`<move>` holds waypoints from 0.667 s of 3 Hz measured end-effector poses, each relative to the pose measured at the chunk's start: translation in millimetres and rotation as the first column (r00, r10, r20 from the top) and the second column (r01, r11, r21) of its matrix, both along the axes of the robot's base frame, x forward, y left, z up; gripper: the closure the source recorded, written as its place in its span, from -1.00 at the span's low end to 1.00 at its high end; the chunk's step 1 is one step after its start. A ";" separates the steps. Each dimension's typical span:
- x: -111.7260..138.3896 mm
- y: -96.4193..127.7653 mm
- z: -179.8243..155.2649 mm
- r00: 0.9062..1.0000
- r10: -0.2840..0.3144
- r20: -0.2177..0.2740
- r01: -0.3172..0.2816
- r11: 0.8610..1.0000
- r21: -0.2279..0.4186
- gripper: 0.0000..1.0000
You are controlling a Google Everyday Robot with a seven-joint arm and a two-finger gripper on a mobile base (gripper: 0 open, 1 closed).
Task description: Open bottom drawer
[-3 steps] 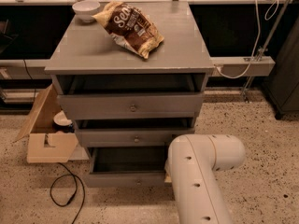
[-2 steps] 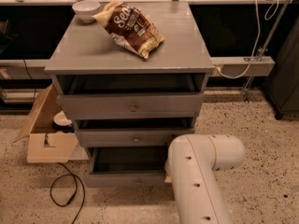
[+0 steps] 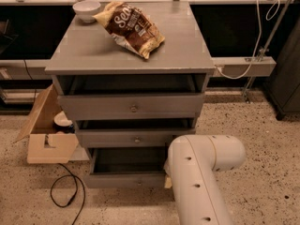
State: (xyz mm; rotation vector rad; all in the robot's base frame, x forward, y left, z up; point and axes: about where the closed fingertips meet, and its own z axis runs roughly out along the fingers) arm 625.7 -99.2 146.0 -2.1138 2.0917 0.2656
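Bottom drawer at lowest tier of cabinet, pulled out, front edge past upper fronts. Open floor at 3 o'clock; cardboard box at 9, cable at 8. White arm enters from 6 o'clock, elbow bent. End effector mostly hidden at drawer's right front corner; grip state cannot tell.

Dim overhead light; bottom drawer interior shadowed; hand hidden behind pale arm.

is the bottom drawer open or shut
Open: the bottom drawer is pulled out, its dark inside showing behind the front panel. The gripper is hidden behind the arm by its right end.
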 end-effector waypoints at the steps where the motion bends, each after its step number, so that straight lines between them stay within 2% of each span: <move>1: -0.1 0.0 0.0 1.000 0.000 0.000 0.000 1.000 0.000 -1.00; 2: -15.4 2.8 4.5 1.000 0.005 -0.029 -0.005 1.000 0.004 -1.00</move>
